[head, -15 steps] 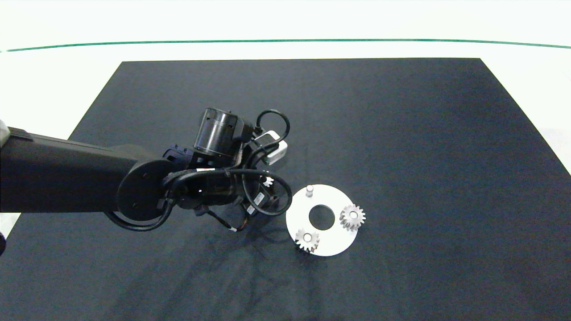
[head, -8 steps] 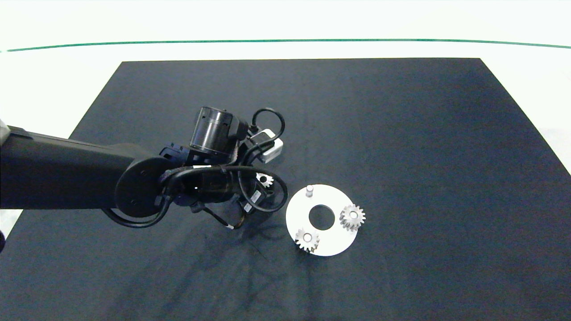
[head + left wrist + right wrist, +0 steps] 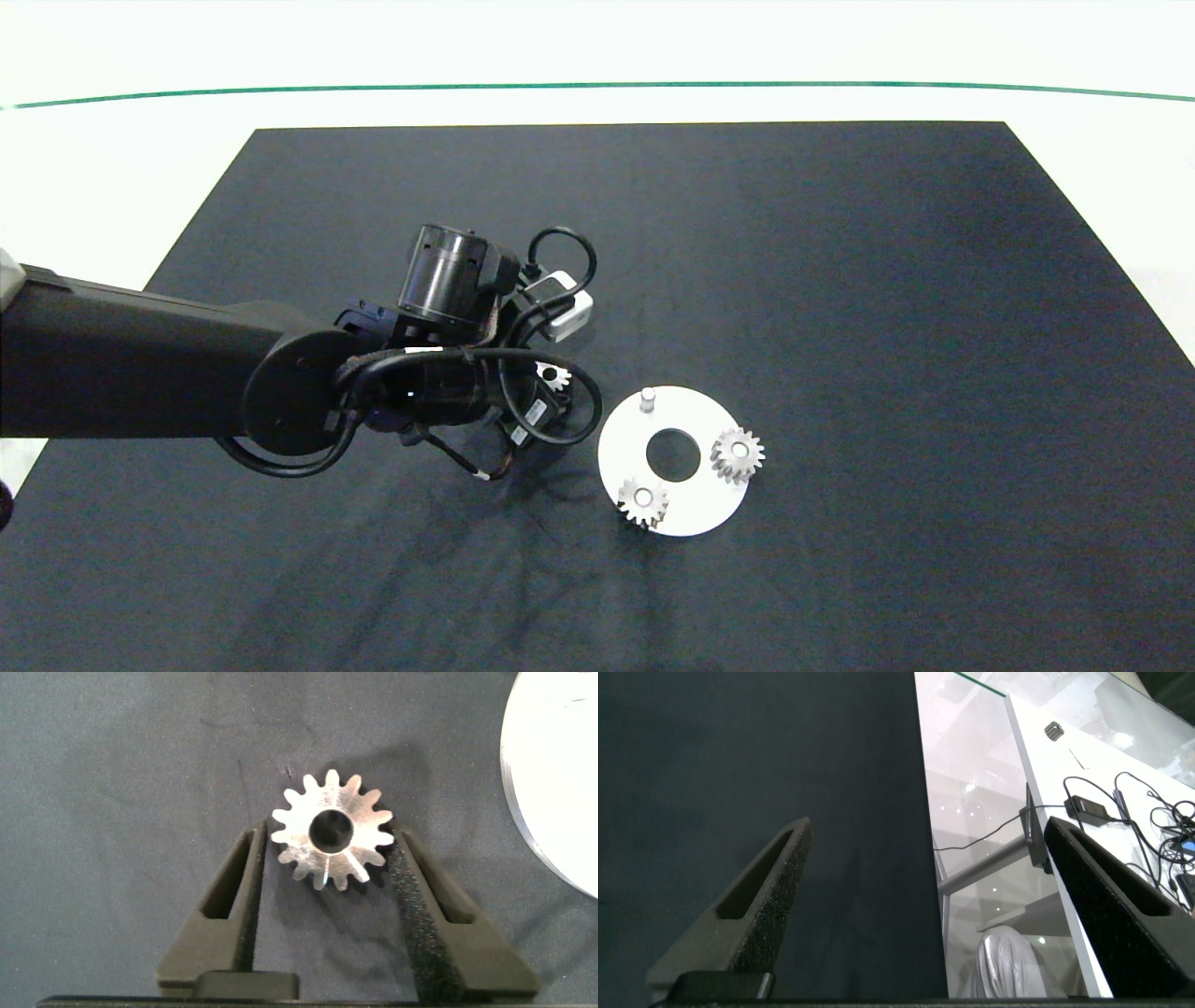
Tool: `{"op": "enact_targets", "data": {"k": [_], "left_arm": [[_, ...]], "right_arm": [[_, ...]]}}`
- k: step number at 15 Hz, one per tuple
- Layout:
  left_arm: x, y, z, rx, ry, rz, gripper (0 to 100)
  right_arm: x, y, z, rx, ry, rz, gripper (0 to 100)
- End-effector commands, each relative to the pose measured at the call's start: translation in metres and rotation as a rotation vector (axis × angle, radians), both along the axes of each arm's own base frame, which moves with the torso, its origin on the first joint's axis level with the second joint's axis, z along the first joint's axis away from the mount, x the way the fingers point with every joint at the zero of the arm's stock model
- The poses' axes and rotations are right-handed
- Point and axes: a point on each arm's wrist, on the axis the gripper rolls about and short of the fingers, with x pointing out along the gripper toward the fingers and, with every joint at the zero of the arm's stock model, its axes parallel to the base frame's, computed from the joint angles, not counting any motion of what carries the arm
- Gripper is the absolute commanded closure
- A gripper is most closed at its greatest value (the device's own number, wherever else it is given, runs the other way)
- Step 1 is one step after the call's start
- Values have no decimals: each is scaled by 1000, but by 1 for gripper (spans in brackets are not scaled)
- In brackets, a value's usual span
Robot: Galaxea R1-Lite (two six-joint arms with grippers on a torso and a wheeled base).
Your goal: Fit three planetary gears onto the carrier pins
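**Third gear bracketed, two already on pins**

Nearest the robot, two small silvery toothed metal gears [image 3: 643, 502] [image 3: 738, 455] are sitting on pins of the flat white ring-shaped disc [image 3: 695, 518]. Further back, one short pale pin [image 3: 646, 399] is standing bare. Beside the disc, the left claw [image 3: 329, 859] is resting low on the dark worktop mat [image 3: 840, 280], fingers closed on either side of the third silvery gear [image 3: 331, 829], pinching it. Over the past second the arm has shifted slightly away from the disc, uncovering more of this gear; the squeeze has begun. The right claw [image 3: 926, 859] is hanging spread, idle, off the mat's edge.
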Motion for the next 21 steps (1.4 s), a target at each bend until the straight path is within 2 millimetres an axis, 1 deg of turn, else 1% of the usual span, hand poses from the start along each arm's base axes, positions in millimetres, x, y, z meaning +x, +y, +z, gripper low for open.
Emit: {"op": "enact_targets", "data": {"k": [1, 3, 13, 16, 18, 19, 21], "left_arm": [[0, -1, 0, 2, -2, -2, 60], [1, -1, 0, 2, -3, -2, 63], [-2, -1, -1, 2, 7, -1, 84], [-5, 2, 3, -5, -2, -1, 84], [-10, 3, 11, -14, -15, -5, 84], [-14, 4, 15, -18, -21, -8, 84], [-26, 0, 21, -5, -2, -39, 84]], "right_arm": [[0, 0, 0, -4, 4, -2, 0], [0, 0, 0, -4, 4, -2, 0], [1, 0, -1, -5, 7, -2, 0], [1, 0, -1, -5, 7, -2, 0], [1, 0, -1, -5, 7, -2, 0], [1, 0, -1, -5, 7, -2, 0], [1, 0, -1, -6, 8, -1, 0]]}}
